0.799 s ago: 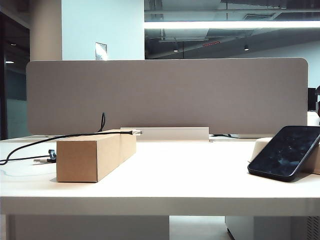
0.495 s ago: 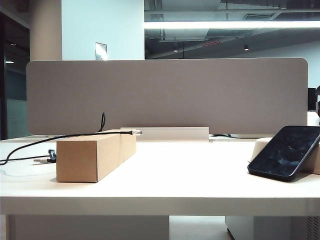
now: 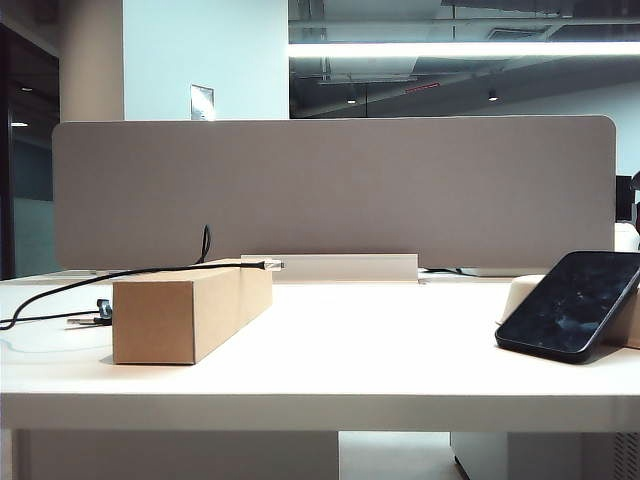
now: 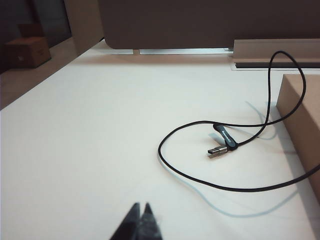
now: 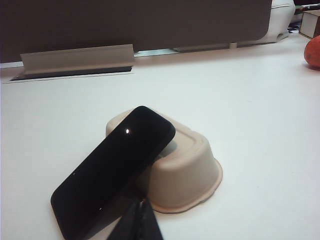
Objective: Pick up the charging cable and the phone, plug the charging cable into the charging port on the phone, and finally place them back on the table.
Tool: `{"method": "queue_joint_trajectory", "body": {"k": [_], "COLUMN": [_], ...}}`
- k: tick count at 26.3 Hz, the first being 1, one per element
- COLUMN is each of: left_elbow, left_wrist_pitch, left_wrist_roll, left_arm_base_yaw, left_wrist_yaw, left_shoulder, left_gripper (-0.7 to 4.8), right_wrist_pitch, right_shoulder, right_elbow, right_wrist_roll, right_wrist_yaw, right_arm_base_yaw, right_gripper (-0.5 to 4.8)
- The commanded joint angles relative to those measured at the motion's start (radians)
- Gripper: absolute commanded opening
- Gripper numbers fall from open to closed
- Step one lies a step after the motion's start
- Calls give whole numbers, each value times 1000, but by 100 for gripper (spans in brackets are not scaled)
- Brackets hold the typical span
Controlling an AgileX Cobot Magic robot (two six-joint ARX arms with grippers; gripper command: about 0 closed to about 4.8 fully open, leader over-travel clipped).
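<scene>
Both arms hung back, nothing held. The left gripper (image 4: pixel 140 220) was pinched shut short of the charging cable (image 4: pixel 200 175) draped over the cardboard box (image 3: pixel 190 310); the right gripper (image 5: pixel 140 220), also shut, faced the phone (image 5: pixel 112 167) propped on the beige tray (image 5: pixel 185 170). Each needed opening first.

the phone (image 5: pixel 112 172) leans tilted, screen up, its upper end propped on an upturned beige tray (image 5: pixel 185 167) and its lower end down on the white table (image 5: pixel 250 100). the right gripper (image 5: pixel 141 220) hangs back from the phone, well above the table, its dark fingertips (image 5: pixel 134 220) pressed together with no gap and nothing between them. behind, a grey divider panel (image 5: pixel 135 22) runs along the far side of the table, with a pale metal strip (image 5: pixel 77 57) at its foot. an orange-red round thing (image 5: pixel 312 50) shows at the far edge, cut off.
</scene>
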Motion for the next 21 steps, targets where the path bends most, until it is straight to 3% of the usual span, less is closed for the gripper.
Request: {"method": "queue_joint_trajectory", "body": {"k": [1, 7, 11, 21], "left_elbow": [3, 6, 26, 159], "left_wrist_pitch": [14, 78, 117, 87], "left_wrist_roll": [-27, -16, -54, -53], "left_arm_base_yaw": [0, 0, 0, 0], "left_wrist_yaw": [1, 96, 157, 156], "left_shoulder": [1, 1, 1, 42], "left_gripper": [-6, -6, -6, -6], "right_wrist_pitch": [10, 71, 116, 9], "right_shoulder": [-2, -2, -2, 17], "right_elbow": [-6, 0, 27, 175], "right_wrist_roll": [-3, -3, -3, 0], "right_wrist_yaw": [0, 0, 35, 49], "right_arm_base_yaw": [0, 2, 2, 6], "right_gripper": [-1, -2, -2, -2]}}
